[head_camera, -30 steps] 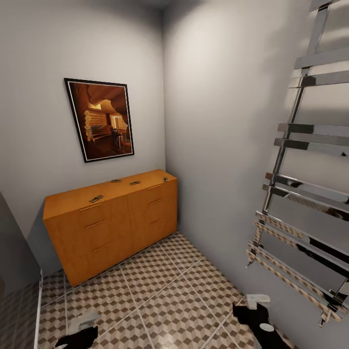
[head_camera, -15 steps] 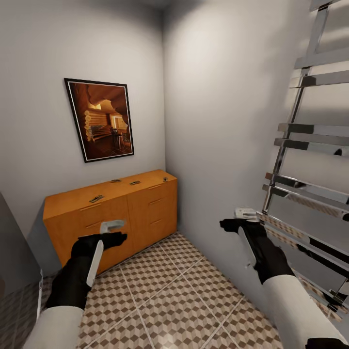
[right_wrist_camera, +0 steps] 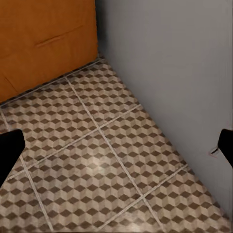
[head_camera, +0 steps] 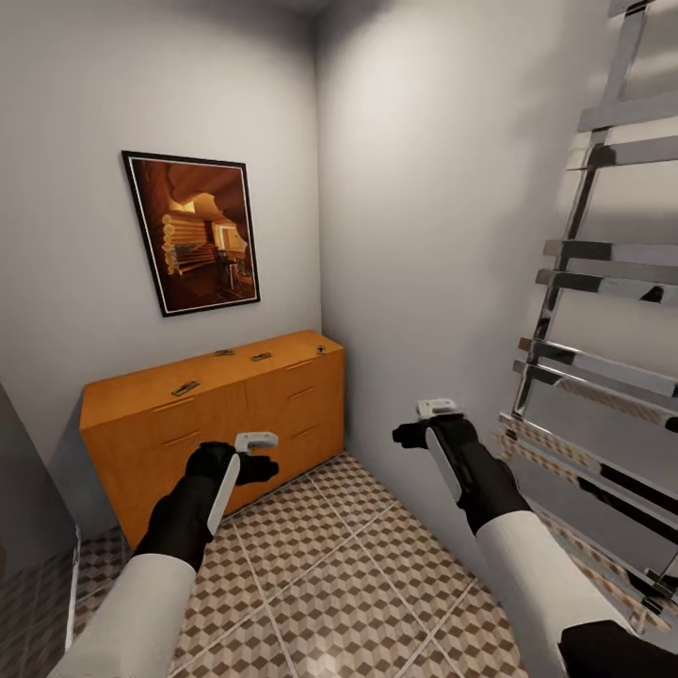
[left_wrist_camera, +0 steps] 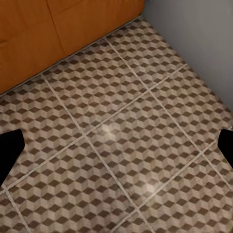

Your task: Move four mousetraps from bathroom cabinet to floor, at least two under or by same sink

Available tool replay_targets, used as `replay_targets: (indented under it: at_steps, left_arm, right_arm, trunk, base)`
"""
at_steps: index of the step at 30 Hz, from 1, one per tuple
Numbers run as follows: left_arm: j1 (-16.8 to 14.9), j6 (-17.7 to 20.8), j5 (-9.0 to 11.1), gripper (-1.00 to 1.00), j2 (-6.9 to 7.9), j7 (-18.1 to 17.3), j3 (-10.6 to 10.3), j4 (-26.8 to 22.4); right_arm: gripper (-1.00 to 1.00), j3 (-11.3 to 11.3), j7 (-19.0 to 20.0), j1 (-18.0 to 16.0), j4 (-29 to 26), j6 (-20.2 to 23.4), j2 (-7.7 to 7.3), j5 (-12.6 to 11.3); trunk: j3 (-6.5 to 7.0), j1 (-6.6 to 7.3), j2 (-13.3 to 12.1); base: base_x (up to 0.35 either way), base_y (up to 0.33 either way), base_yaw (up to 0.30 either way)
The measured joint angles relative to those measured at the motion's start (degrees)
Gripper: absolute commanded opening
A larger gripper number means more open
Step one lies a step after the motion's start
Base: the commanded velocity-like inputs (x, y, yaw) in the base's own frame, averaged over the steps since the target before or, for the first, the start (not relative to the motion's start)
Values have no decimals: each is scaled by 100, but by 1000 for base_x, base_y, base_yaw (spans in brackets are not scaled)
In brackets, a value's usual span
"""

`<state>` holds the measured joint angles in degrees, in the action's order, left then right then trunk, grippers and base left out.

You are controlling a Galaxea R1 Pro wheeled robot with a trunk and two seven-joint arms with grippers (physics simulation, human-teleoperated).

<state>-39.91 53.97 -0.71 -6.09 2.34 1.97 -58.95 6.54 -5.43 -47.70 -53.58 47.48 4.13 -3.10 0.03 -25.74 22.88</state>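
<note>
Four mousetraps (head_camera: pixel 186 386) lie on the cabinet (head_camera: pixel 212 428) top, centre-left of frame. Left gripper (head_camera: pixel 256 454) and right gripper (head_camera: pixel 424 422) hover short of it, jaws spread and empty, positioned for approach.

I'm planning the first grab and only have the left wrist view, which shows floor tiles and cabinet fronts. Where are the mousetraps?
Observer: All four mousetraps lie on top of the cabinet, spread along it from left to right.
Operator: Is the right gripper carrying anything?
Observer: No. The right gripper is open and empty, held out above the floor near the right wall.
Operator: Is anything in the way on that side?
Observer: A chrome towel rail hangs on the right wall, close beside the right arm.
</note>
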Motion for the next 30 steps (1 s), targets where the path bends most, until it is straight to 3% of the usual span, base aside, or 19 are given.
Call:
replay_targets:
  at_steps: [4, 8, 17, 20, 25, 28, 30]
  left_arm:
    - [-8, -58, 12, 100, -7, 119, 28, 62]
    - [0, -153, 24, 100, -7, 209, 40, 136]
    - [24, -443, -15, 100, 53, 461, 45, 210]
    - [36, -473, 5, 100, 34, 1133, 39, 196]
    - [49, -478, 58, 100, -41, 1859, 32, 131]
    - [78, -463, 77, 100, -65, 1967, 31, -25]
    - [135, -441, 170, 100, -58, 1754, 31, -205]
  right_arm:
    - [100, 477, 11, -6, 45, 40, 28, -4]
    - [100, 637, 6, -8, 56, 45, 34, 1]
    - [100, 689, -5, -4, 63, 44, 26, 3]
    - [100, 692, -1, -7, 69, 53, 7, 2]
    - [100, 711, 2, -5, 70, 55, 3, 2]
    - [100, 723, 7, -6, 70, 51, 8, 2]
    - [100, 722, 9, -6, 70, 49, 9, -1]
  trunk:
    - [0, 1, 0]
    - [0, 1, 0]
    - [0, 1, 0]
    - [0, 1, 0]
    - [0, 1, 0]
    - [0, 1, 0]
    - [0, 1, 0]
  base:
    - [290, 0, 0]
    - [316, 0, 0]
    - [326, 0, 0]
    - [305, 0, 0]
    - [297, 0, 0]
    - [308, 0, 0]
    - [311, 0, 0]
